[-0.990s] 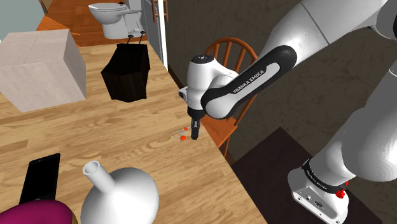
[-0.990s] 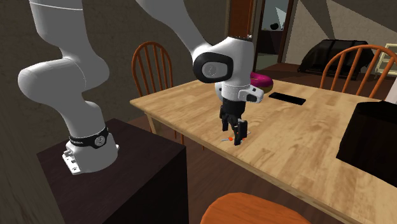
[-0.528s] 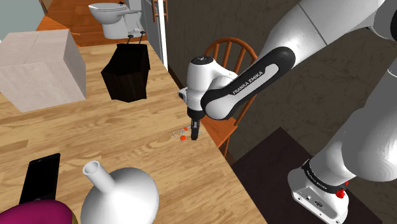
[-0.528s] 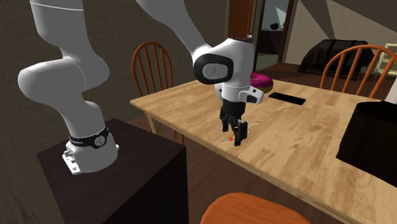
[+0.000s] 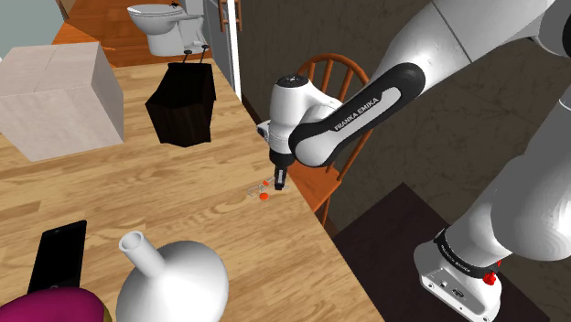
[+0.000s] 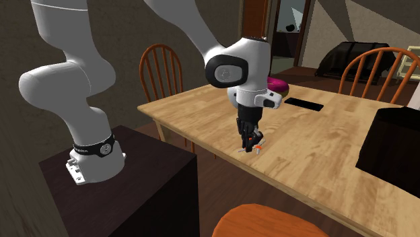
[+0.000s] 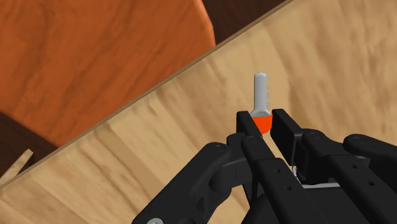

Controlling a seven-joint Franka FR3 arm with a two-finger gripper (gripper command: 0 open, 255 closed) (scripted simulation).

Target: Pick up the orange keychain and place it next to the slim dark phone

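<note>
A second ago the gripper (image 6: 250, 145) stood with its fingers apart; now they are drawn together and clasp the orange keychain (image 7: 261, 108) between the fingertips, its grey end sticking out beyond them. The gripper also sits slightly higher above the tabletop (image 5: 183, 220) than before.

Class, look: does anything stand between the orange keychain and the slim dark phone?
The white vase stands close beside the straight path from the orange keychain, clasped in the gripper, to the dark phone; probably worth skirting.
</note>
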